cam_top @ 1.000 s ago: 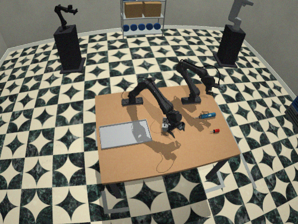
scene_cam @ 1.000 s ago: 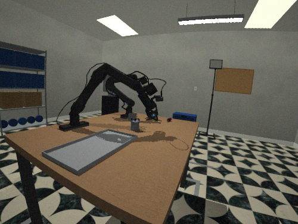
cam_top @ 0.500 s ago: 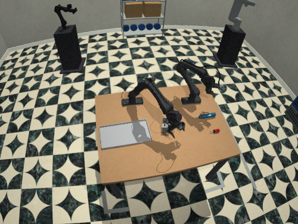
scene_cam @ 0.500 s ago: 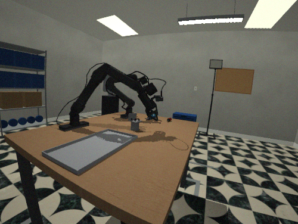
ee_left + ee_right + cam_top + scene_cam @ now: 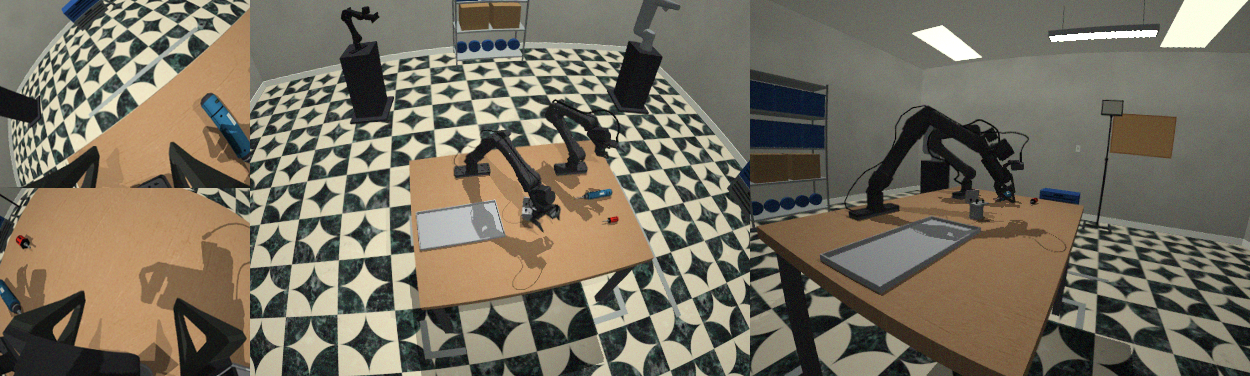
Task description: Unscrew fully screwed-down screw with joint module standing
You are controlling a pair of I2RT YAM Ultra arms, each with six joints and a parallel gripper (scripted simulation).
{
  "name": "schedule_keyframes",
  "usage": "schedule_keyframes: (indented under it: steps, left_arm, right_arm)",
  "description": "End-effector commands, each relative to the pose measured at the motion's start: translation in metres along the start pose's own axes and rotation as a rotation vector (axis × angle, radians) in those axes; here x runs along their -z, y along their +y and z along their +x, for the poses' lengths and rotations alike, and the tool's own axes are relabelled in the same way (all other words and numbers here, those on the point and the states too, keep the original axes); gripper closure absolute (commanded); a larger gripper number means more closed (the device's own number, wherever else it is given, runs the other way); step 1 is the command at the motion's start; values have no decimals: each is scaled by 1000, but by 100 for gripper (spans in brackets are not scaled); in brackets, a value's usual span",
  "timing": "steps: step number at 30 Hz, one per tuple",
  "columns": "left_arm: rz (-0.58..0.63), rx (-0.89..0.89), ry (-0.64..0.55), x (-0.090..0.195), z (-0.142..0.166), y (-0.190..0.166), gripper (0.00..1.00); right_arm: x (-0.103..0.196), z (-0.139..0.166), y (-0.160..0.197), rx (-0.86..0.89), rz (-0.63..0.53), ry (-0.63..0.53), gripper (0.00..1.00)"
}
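Expect stiffness, some weight and perhaps slipperiness from the electric screwdriver, lying on the worktop; grip around mid-barrel. Note left end effector partly apart, right end effector wide apart, both empty.

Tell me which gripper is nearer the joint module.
Right. The right gripper hovers close beside the joint module; the left gripper is well away, raised near a table corner.
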State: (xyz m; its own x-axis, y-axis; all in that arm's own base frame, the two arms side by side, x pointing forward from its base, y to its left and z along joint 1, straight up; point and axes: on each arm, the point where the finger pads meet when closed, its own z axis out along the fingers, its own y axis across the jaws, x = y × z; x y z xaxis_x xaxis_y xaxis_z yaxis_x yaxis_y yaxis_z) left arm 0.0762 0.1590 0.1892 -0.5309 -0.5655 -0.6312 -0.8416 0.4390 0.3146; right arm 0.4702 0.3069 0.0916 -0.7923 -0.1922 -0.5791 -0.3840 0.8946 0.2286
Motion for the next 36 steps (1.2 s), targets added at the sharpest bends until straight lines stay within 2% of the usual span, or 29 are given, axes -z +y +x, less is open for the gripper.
schedule_keyframes:
  steps: [1,15,17,27,32,36]
  left_arm:
    - [0,3,-4,1,-1,0,35]
    - [0,3,-4,1,-1,0,35]
    - [36,34,11,0,-10,-11,35]
    - [122,151,146,-15,-12,-50,35]
    - [119,147,152,-15,-7,-49,35]
    - [141,201,211,-21,-10,-66,35]
  right_arm:
    - [6,-8,3,2,-6,-22,0]
    - [6,-8,3,2,-6,-22,0]
    - [6,-8,3,2,-6,-22,0]
    - [6,-8,3,2,-6,-22,0]
    - [6,-8,3,2,-6,-22,0]
    - [6,-8,3,2,-6,-22,0]
